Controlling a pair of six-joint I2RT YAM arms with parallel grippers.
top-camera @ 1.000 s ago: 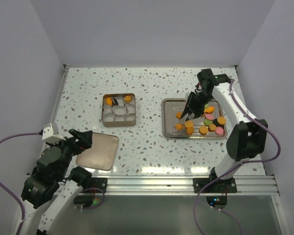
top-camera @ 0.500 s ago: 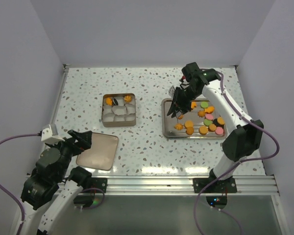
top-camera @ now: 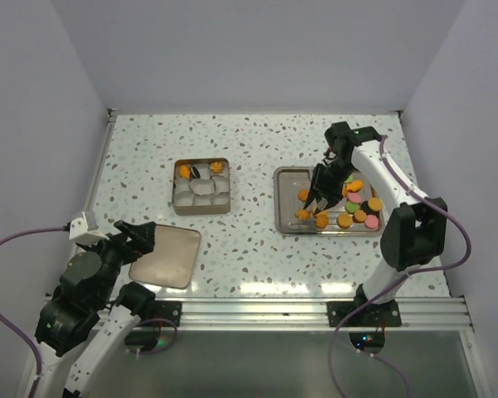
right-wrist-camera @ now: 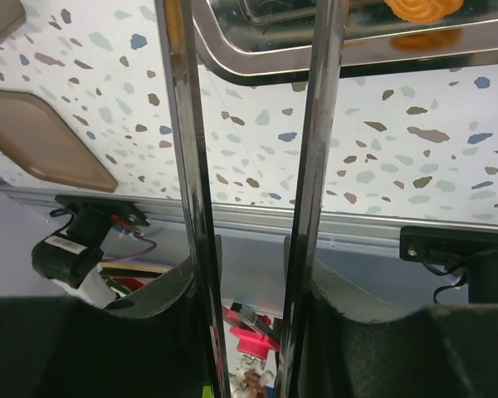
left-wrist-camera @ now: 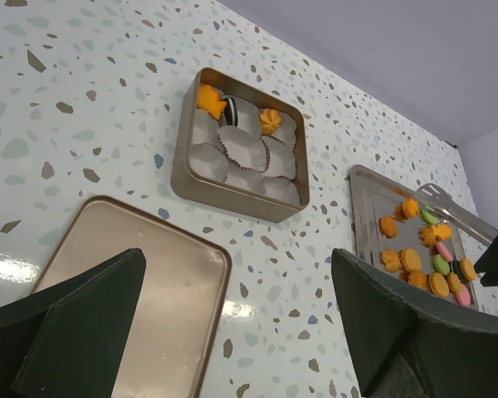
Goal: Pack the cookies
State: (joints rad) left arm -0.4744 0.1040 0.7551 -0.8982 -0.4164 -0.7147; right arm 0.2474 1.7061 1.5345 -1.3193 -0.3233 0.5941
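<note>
Right wrist: right end effector point(right-wrist-camera: 249, 286) clamps long steel tongs point(right-wrist-camera: 188, 124), blades parted. A small round orange cookie lies off to the right of the tongs.

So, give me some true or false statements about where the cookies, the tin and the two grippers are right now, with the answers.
1. The right gripper is clamped on metal tongs. True.
2. All the paper cups in the tin hold cookies. False: only three cookies sit in the tin, in its far row, and the other paper cups are empty.
3. The left gripper is gripping the lid. False: it is open and holds nothing, and the lid lies flat on the table.
4. Most cookies lie on the tray. True.
5. The tin stands to the right of the tray. False: it stands to the left.
</note>
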